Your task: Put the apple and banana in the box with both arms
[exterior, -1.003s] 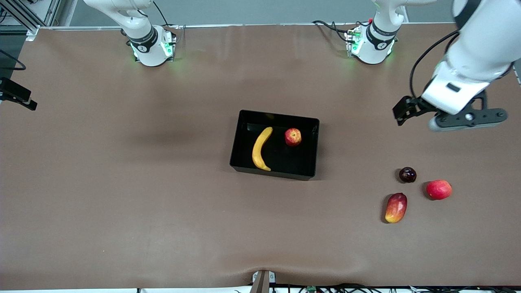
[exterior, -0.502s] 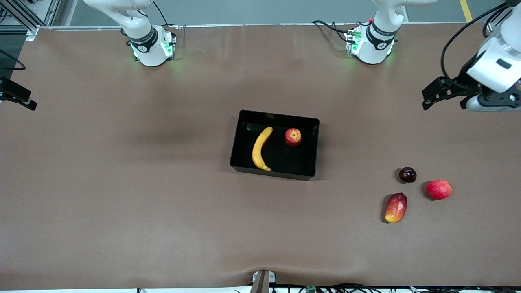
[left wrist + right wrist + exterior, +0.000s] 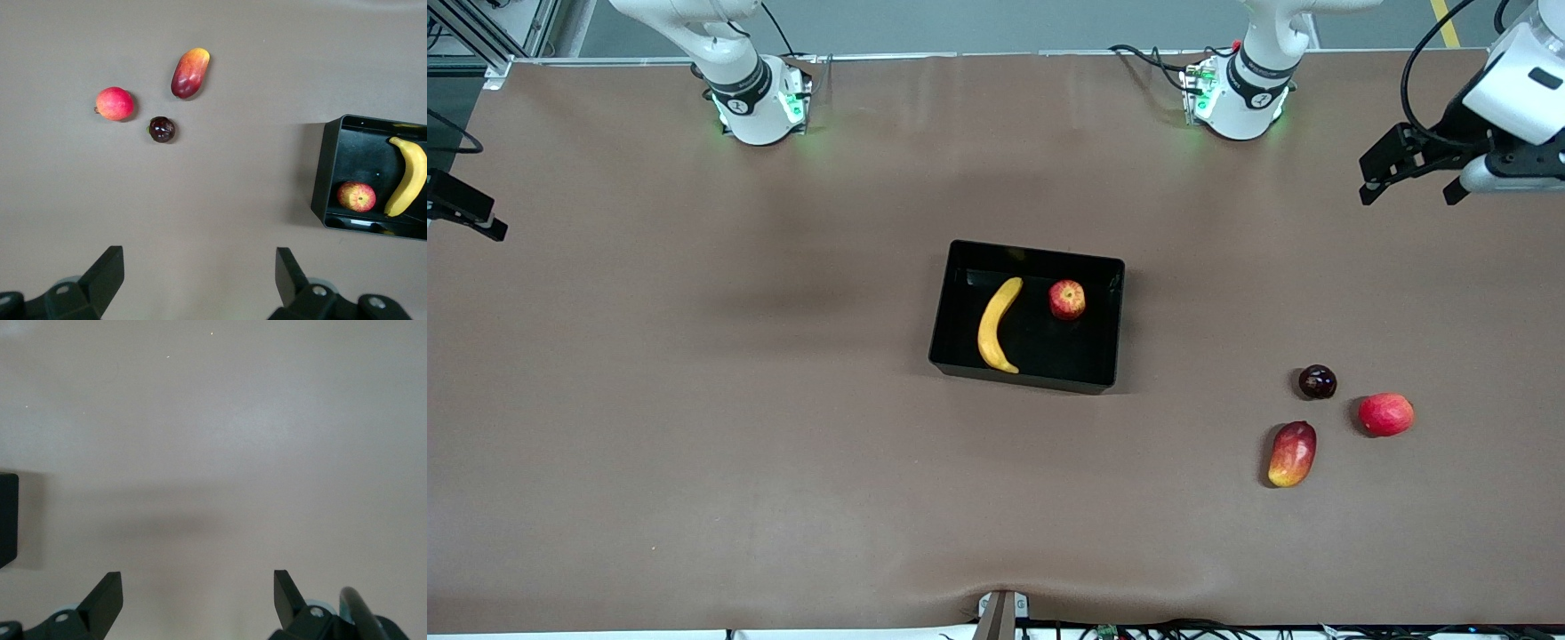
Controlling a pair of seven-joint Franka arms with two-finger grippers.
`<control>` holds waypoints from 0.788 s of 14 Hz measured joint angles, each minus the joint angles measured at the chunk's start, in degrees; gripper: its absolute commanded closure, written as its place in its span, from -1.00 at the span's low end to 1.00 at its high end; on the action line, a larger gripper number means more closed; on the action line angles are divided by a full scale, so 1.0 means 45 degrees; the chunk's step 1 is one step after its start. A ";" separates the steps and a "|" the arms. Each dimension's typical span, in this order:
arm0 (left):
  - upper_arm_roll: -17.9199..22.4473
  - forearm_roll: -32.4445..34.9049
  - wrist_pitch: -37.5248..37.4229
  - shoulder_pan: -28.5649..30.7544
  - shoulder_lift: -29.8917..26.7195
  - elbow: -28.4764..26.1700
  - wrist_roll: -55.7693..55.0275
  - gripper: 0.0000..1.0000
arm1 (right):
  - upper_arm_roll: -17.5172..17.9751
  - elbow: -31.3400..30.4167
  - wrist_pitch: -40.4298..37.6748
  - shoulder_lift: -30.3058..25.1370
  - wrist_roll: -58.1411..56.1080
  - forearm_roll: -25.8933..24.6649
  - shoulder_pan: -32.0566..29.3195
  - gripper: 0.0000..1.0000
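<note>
The black box [image 3: 1113, 307] sits mid-table. In it lie the yellow banana [image 3: 996, 324] and the red, yellow-streaked apple [image 3: 1066, 299], side by side and apart. The left wrist view shows the box [image 3: 323, 180], the apple [image 3: 355, 197] and the banana [image 3: 408, 177] too. My left gripper [image 3: 1409, 191] is open and empty, high over the bare table at the left arm's end; its jaws [image 3: 199, 267] stand wide apart. My right gripper [image 3: 198, 587] is open and empty over bare table, with a corner of the box [image 3: 7, 520] at the view's edge. It is at the left edge of the front view.
Three other fruits lie on the table toward the left arm's end, nearer to the front camera than the box: a dark plum [image 3: 1317, 381], a pinkish-red round fruit [image 3: 1385, 414] and a red-yellow mango [image 3: 1292, 454]. The arm bases [image 3: 756, 102] stand along the table's back edge.
My left gripper has swung up and away from the box toward the left arm's end of the table. The fruits and the box have not moved.
</note>
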 measured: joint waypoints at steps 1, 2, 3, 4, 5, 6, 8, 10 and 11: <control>0.0003 0.0000 0.0000 -0.0027 -0.0098 -0.0072 0.0048 -1.00 | -0.0002 0.0000 0.0000 0.0000 0.0000 0.0000 -0.0001 -1.00; 0.0010 0.0000 0.0000 -0.0036 -0.0169 -0.0117 0.0140 -1.00 | -0.0002 0.0000 0.0000 0.0000 0.0000 0.0000 -0.0001 -1.00; 0.0021 0.0000 0.0000 -0.0036 -0.0203 -0.0140 0.0246 -1.00 | -0.0003 0.0000 0.0000 0.0000 0.0000 0.0000 -0.0001 -1.00; 0.0034 0.0011 0.0000 -0.0036 -0.0212 -0.0149 0.0331 -1.00 | -0.0003 0.0000 0.0000 0.0000 0.0000 0.0000 -0.0001 -1.00; 0.0041 0.0091 0.0000 -0.0036 -0.0212 -0.0154 0.0399 -1.00 | -0.0003 0.0000 0.0000 0.0000 0.0000 0.0000 -0.0001 -1.00; 0.0043 0.0223 0.0000 -0.0036 -0.0212 -0.0159 0.0488 -1.00 | -0.0003 0.0000 -0.0001 0.0000 0.0001 0.0000 -0.0001 -1.00; 0.0079 0.0303 0.0000 -0.0022 -0.0212 -0.0184 0.0538 -1.00 | -0.0003 0.0000 -0.0001 0.0000 0.0001 0.0000 -0.0001 -1.00; 0.0133 0.0305 0.0000 0.0011 -0.0206 -0.0242 0.0561 -1.00 | -0.0003 0.0000 -0.0002 0.0000 0.0001 0.0000 -0.0001 -1.00; 0.0154 0.0305 0.0001 0.0013 -0.0194 -0.0257 0.0565 -1.00 | -0.0003 0.0000 -0.0004 0.0000 0.0001 0.0000 -0.0001 -1.00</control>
